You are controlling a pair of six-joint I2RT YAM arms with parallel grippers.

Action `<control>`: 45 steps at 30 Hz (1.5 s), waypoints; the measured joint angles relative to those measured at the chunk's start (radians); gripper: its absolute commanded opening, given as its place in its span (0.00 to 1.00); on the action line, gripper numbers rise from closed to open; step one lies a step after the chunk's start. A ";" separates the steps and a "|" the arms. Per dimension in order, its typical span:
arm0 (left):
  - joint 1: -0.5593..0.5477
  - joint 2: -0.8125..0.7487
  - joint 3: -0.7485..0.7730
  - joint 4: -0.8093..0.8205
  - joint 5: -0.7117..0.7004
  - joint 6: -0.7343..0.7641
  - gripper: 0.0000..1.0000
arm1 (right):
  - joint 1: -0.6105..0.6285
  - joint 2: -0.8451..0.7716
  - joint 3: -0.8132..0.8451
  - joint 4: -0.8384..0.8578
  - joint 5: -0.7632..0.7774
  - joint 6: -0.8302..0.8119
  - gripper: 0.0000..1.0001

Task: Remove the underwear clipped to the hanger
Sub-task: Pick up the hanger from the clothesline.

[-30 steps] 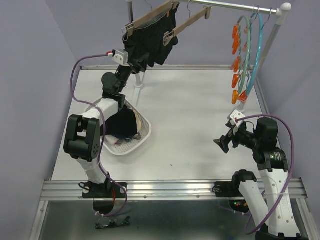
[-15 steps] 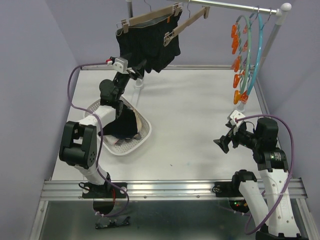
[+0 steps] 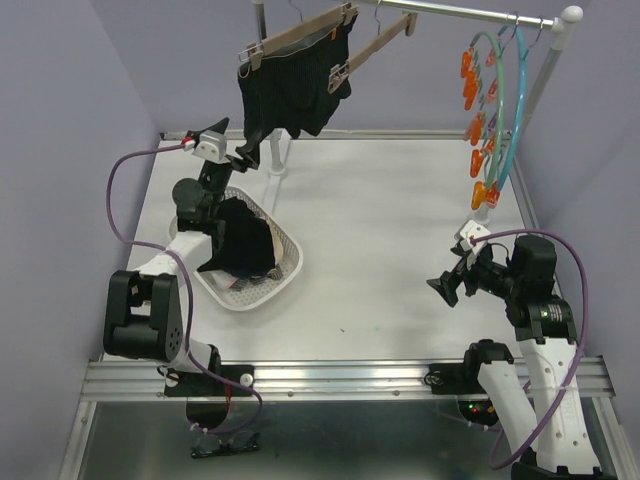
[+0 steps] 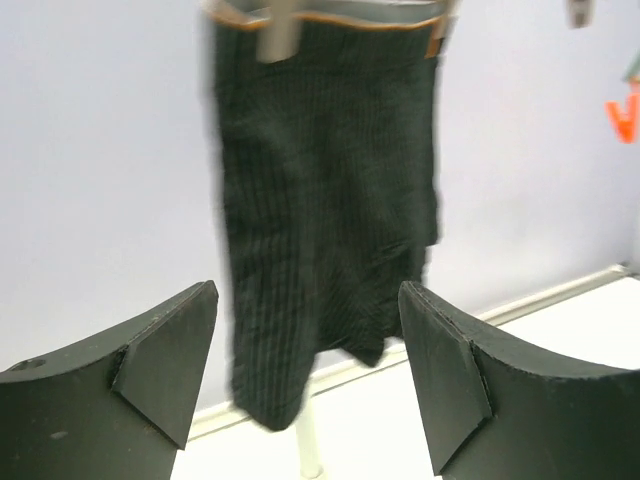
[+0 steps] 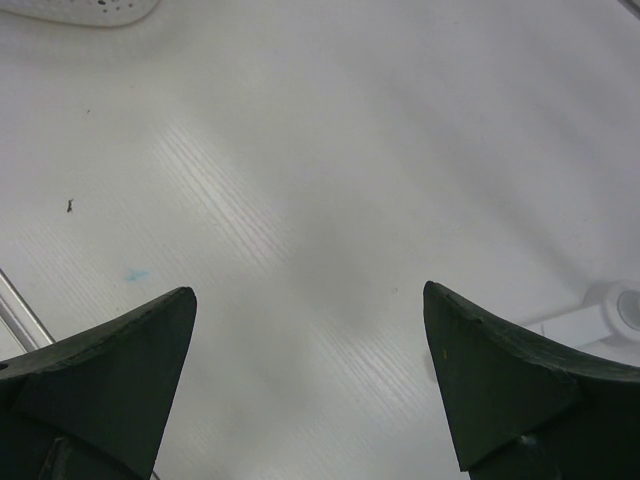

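Observation:
One pair of black boxer shorts (image 3: 292,92) hangs clipped to one of two wooden hangers (image 3: 300,32) on the rail at the back. In the left wrist view the shorts (image 4: 325,200) hang ahead, beyond my fingers and not touching them. My left gripper (image 3: 248,158) (image 4: 308,370) is open and empty, low and to the left of the shorts' hem. More black cloth (image 3: 240,245) lies in the white basket (image 3: 298,258). My right gripper (image 3: 443,287) (image 5: 310,370) is open and empty above the bare table at the right. The smaller pieces are not in view.
Teal ring hangers with orange clips (image 3: 488,100) hang at the right end of the rail (image 3: 470,12). A white rail post (image 3: 276,160) stands just right of my left gripper; it also shows in the left wrist view (image 4: 310,445). Purple walls close the sides.
My left gripper has drawn back left and down from the shorts' hem. The shorts have swung back and hang straight. The right arm has not moved.

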 measured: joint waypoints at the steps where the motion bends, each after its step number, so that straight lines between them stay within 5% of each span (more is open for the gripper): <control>1: 0.011 0.000 -0.002 -0.001 -0.002 -0.011 0.84 | 0.000 0.000 0.000 0.000 -0.001 0.000 1.00; 8: 0.061 0.039 0.035 0.003 0.047 -0.090 0.84 | 0.000 0.001 0.000 0.000 -0.002 -0.003 1.00; 23: 0.014 0.242 0.362 0.002 0.161 -0.172 0.84 | 0.000 0.015 0.000 0.000 -0.002 -0.008 1.00; 45: -0.106 0.456 0.716 0.002 0.006 -0.088 0.84 | 0.000 0.018 0.000 0.000 -0.003 -0.010 1.00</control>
